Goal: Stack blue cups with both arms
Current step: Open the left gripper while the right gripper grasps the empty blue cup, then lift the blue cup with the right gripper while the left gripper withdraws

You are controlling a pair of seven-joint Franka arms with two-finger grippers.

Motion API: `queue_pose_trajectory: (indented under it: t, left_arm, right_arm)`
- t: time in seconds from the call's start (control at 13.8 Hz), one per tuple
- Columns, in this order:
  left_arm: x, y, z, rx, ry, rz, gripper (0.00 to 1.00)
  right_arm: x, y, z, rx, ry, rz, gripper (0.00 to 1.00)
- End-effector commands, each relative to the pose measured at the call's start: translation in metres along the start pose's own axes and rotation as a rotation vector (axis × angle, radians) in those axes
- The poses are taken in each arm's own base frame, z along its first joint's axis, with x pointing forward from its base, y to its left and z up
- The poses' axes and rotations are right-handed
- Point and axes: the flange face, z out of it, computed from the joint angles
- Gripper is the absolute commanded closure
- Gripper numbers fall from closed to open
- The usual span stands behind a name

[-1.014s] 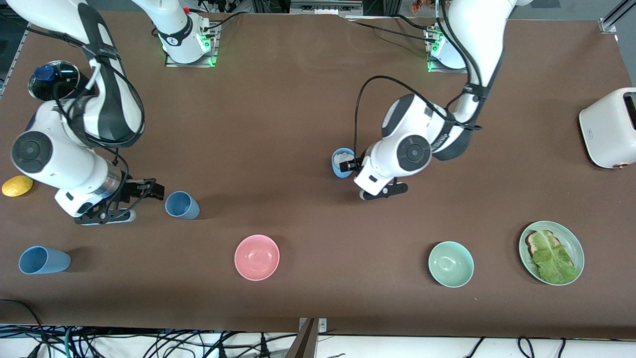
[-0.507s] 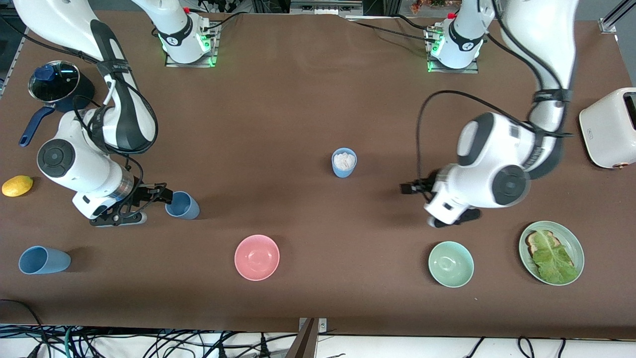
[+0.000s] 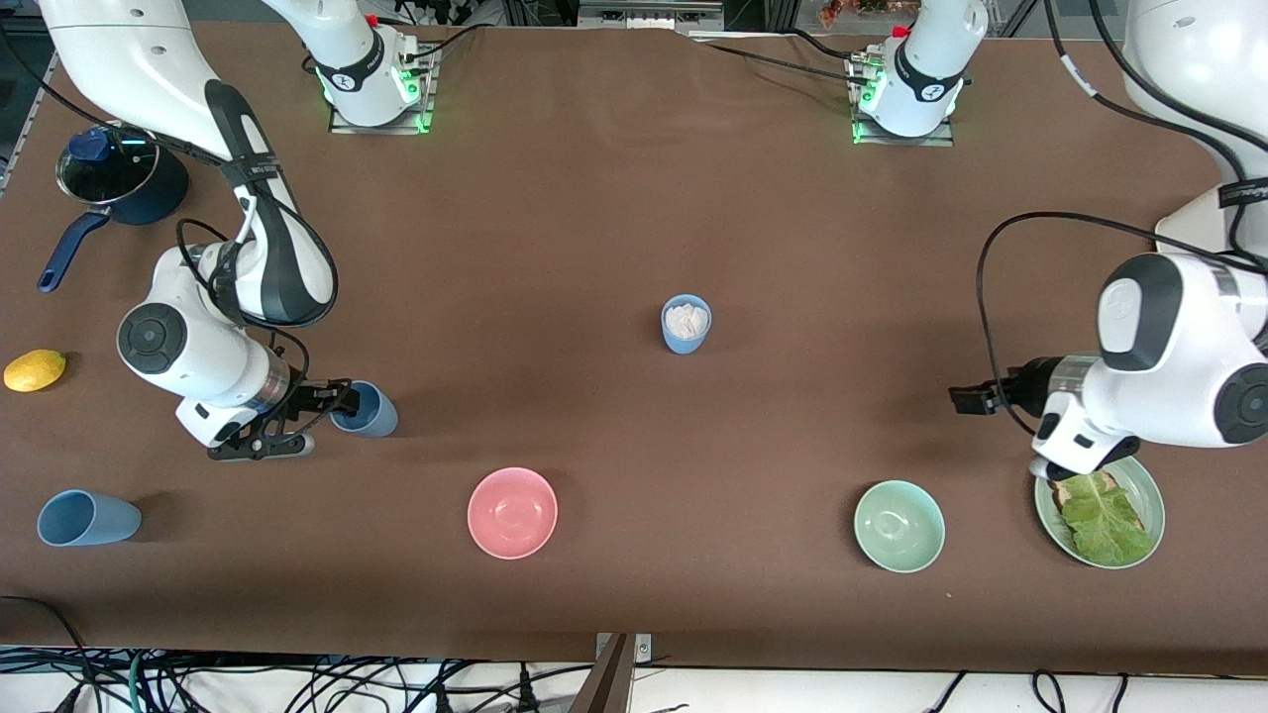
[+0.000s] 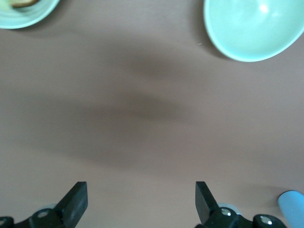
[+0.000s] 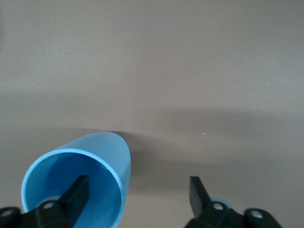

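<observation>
Three light-blue cups stand on the brown table. One cup (image 3: 369,411) is toward the right arm's end. My right gripper (image 3: 340,396) is open at its rim. In the right wrist view one finger (image 5: 77,194) is inside this cup (image 5: 102,156) and the other finger is outside it. A second cup (image 3: 87,518) stands nearer the front camera at that end. A third cup (image 3: 686,324) with something white inside stands mid-table. My left gripper (image 3: 969,399) is open and empty over bare table (image 4: 142,109) near the mint bowl.
A pink bowl (image 3: 512,512), a mint-green bowl (image 3: 898,526) and a green plate of toast and lettuce (image 3: 1100,503) line the front. A dark-blue saucepan (image 3: 109,178) and a lemon (image 3: 35,369) sit at the right arm's end. A white toaster is mostly hidden by the left arm.
My left gripper has drawn away from the mid-table cup toward the left arm's end. My right gripper has moved up to its cup, one finger now inside the rim.
</observation>
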Motion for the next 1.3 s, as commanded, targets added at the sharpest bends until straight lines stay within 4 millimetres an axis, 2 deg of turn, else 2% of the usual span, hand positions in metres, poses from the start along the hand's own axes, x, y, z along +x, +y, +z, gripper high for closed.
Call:
queue_pose_trajectory:
  t: [0.0, 0.14, 0.36, 0.51, 0.58, 0.72, 0.87, 0.94, 1.01, 1.23]
  left_arm:
    - [-0.007, -0.016, -0.022, 0.124, 0.045, 0.072, 0.00]
    - [0.000, -0.044, -0.034, 0.095, 0.052, 0.082, 0.00]
    - [-0.013, -0.054, -0.072, 0.087, 0.116, 0.067, 0.00]
    - [-0.027, -0.058, -0.092, 0.084, 0.129, 0.060, 0.00]
    - [-0.033, -0.061, -0.097, 0.087, 0.122, 0.057, 0.00]
    - [-0.044, -0.077, -0.116, 0.074, 0.144, 0.035, 0.00]
    - [-0.060, -0.079, -0.137, 0.060, 0.176, 0.030, 0.00]
    - [-0.070, -0.080, -0.143, 0.060, 0.185, 0.031, 0.00]
    - [-0.090, -0.083, -0.156, 0.058, 0.213, 0.036, 0.00]
    - [-0.139, -0.080, -0.171, 0.065, 0.284, 0.070, 0.00]
  right_arm:
    - [-0.007, -0.003, 0.005, 0.006, -0.006, -0.001, 0.26]
    - [-0.006, -0.004, 0.006, 0.008, -0.007, 0.000, 0.59]
    - [-0.004, -0.013, 0.001, 0.009, -0.007, -0.002, 1.00]
    - [-0.002, -0.015, -0.006, 0.007, 0.005, 0.005, 1.00]
    - [0.002, -0.019, -0.016, 0.006, 0.016, -0.004, 1.00]
    - [0.015, -0.034, -0.051, 0.009, -0.018, -0.020, 1.00]
    - [0.021, -0.056, -0.082, 0.005, -0.043, -0.015, 1.00]
    - [0.022, -0.070, -0.101, 0.000, -0.052, -0.011, 1.00]
    - [0.021, -0.089, -0.119, -0.004, -0.067, -0.003, 1.00]
    - [0.009, -0.163, -0.162, -0.029, -0.104, 0.048, 1.00]
